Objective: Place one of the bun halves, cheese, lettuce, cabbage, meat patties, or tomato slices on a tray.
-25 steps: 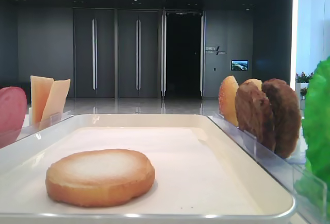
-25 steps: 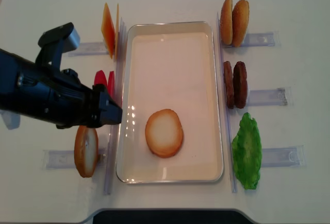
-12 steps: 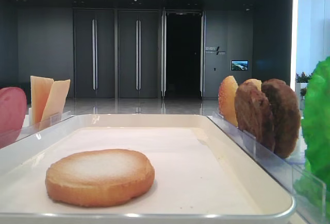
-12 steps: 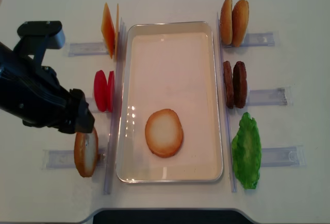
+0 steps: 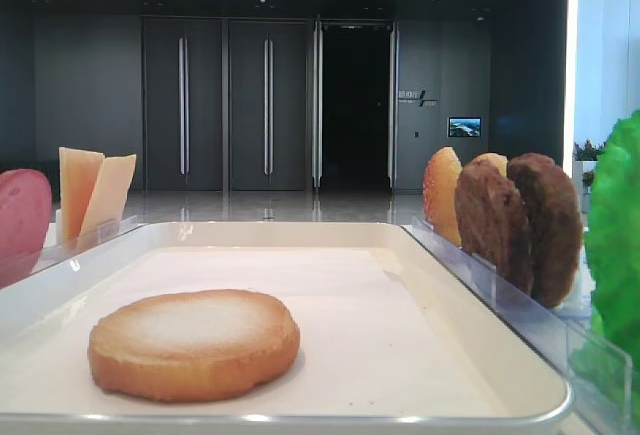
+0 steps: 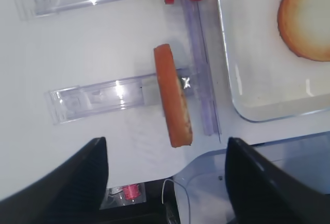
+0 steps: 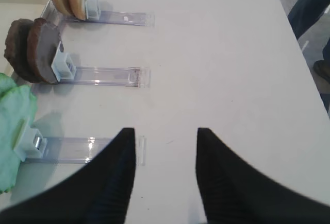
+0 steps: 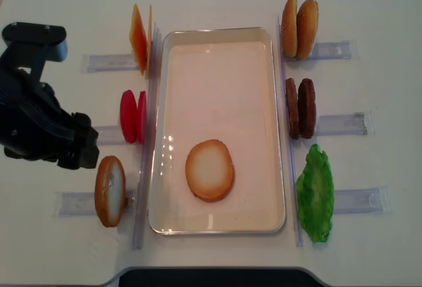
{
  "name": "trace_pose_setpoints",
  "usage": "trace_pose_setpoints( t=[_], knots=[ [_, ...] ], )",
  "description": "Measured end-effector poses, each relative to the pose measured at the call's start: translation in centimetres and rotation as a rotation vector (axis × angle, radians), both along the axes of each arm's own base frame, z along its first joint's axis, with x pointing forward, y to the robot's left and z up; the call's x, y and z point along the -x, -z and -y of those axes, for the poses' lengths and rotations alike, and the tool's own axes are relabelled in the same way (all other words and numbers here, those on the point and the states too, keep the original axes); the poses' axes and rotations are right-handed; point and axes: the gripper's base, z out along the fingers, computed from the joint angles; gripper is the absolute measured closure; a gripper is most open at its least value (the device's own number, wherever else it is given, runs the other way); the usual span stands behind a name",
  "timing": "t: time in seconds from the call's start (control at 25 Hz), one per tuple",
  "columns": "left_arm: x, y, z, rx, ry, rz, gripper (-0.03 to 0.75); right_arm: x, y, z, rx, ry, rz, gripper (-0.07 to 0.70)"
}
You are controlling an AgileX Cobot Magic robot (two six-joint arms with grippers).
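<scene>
One bun half [image 8: 210,170] lies flat, pale face up, in the near part of the cream tray [image 8: 217,82], also seen low in the front view [image 5: 194,343]. My left gripper [image 8: 82,150] hangs open and empty left of the tray. In its wrist view the left gripper [image 6: 165,147] stands over a second bun half [image 6: 172,103] upright in a clear holder. My right gripper [image 7: 166,131] is open over bare table, right of the holders. Cheese [image 8: 140,38], tomato slices [image 8: 133,116], meat patties [image 8: 301,107] and lettuce [image 8: 315,191] flank the tray. No separate cabbage shows.
Two more bun halves [image 8: 300,28] stand at the far right. Clear plastic holders [image 8: 343,201] stick out sideways from both long sides of the tray. The table's front edge [image 8: 211,275] runs just below the tray.
My left arm has drawn back to the left, away from the tray, uncovering the tomato slices and the upright bun half. The bun half on the tray has stayed put.
</scene>
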Motion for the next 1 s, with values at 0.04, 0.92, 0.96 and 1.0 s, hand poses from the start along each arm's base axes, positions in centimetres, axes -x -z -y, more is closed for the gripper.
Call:
trace_pose_setpoints(
  t=[0.04, 0.92, 0.96, 1.0],
  knots=[
    [0.0, 0.0, -0.1, -0.006, -0.004, 0.003, 0.176, 0.0, 0.0, 0.0, 0.0, 0.0, 0.0, 0.329],
    [-0.5, -0.4, -9.1, -0.015, -0.319, 0.015, 0.179, 0.0, 0.0, 0.0, 0.0, 0.0, 0.0, 0.329],
    [-0.1, -0.6, -8.9, -0.007, -0.311, 0.031, 0.179, 0.0, 0.0, 0.0, 0.0, 0.0, 0.0, 0.329],
    [0.3, -0.8, -8.8, -0.003, -0.305, 0.045, 0.181, 0.0, 0.0, 0.0, 0.0, 0.0, 0.0, 0.329]
  ],
)
